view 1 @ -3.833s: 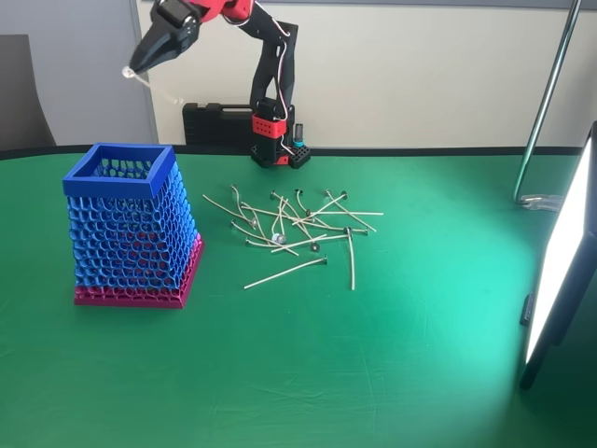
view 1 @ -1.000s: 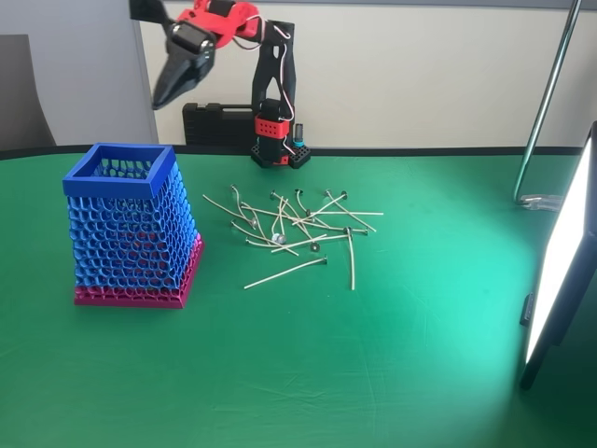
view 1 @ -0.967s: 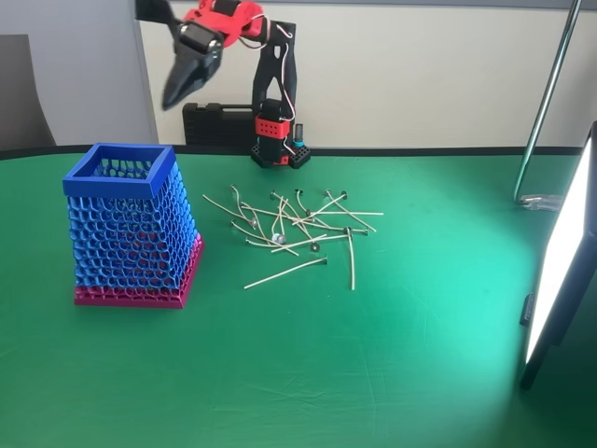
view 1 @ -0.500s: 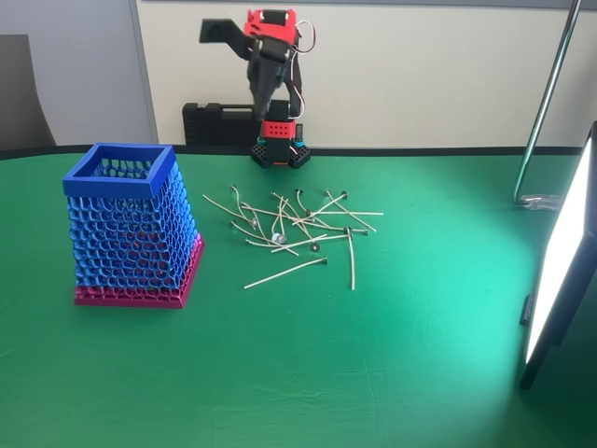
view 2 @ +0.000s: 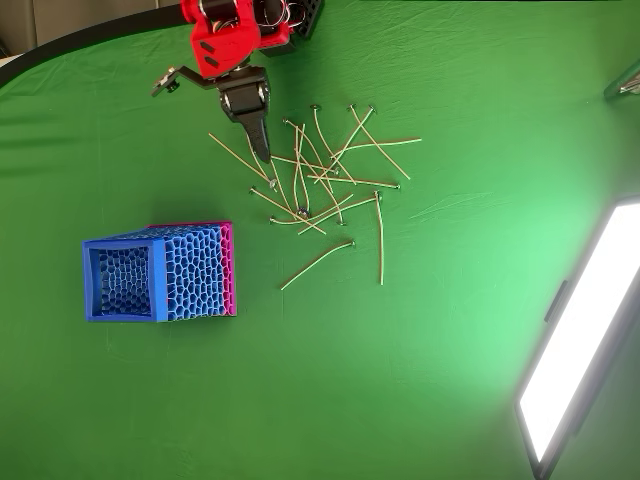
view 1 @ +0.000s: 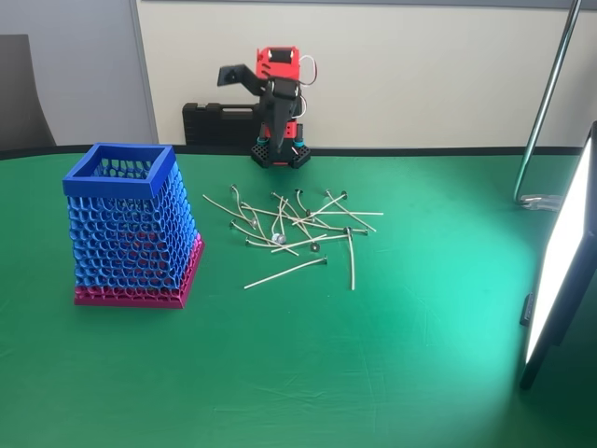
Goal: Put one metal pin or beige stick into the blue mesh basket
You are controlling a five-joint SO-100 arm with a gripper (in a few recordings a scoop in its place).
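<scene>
Arm (view 1: 278, 93): we see red printed shells over black motor blocks – the red housing is broadest up top in the overhead view.
Gripper (view 2: 262, 150): black, two long fingers tapering to a narrow point; a black lever sticks out sideways beside the red housing.
Cables: thin white and red wires loop beside the upper housing.
Base (view 1: 279, 149): red and black block – we can't make out any markings.
</scene>
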